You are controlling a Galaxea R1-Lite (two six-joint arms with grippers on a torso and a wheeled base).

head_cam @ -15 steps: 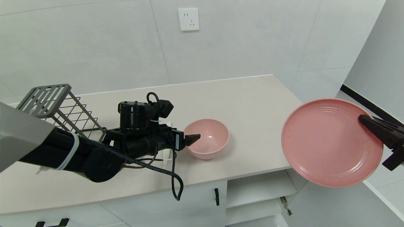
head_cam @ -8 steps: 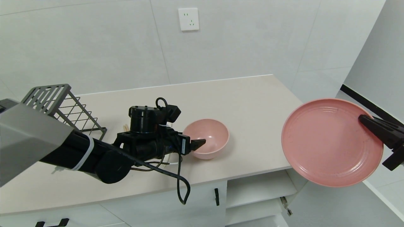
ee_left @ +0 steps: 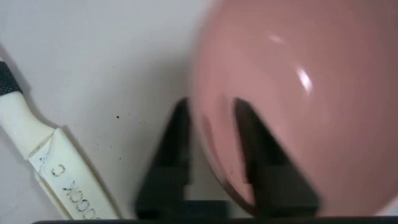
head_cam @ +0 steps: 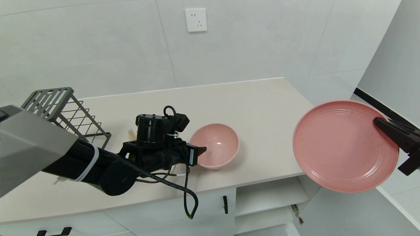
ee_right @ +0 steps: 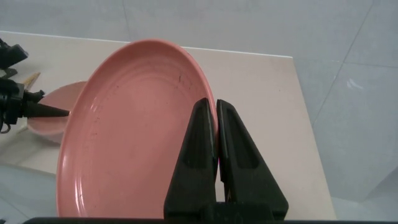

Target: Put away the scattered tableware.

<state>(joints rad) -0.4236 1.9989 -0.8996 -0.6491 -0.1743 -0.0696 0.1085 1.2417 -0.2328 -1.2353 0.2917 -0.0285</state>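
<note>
Holding in my right jaws: one pink plate (head_cam: 341, 144), clamped at its rim, tilted, in the air past the desk's (head_cam: 262, 108) right end. My left jaws: apart, straddling the rim of one pink bowl (head_cam: 218, 144), resting on the desk, white-handled utensil (ee_left: 43, 155) lying just beside it.

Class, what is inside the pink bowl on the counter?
One jaw of the left gripper sits inside the pink bowl, the other outside its rim. Otherwise bare; the wall behind that jaw is covered.
</note>
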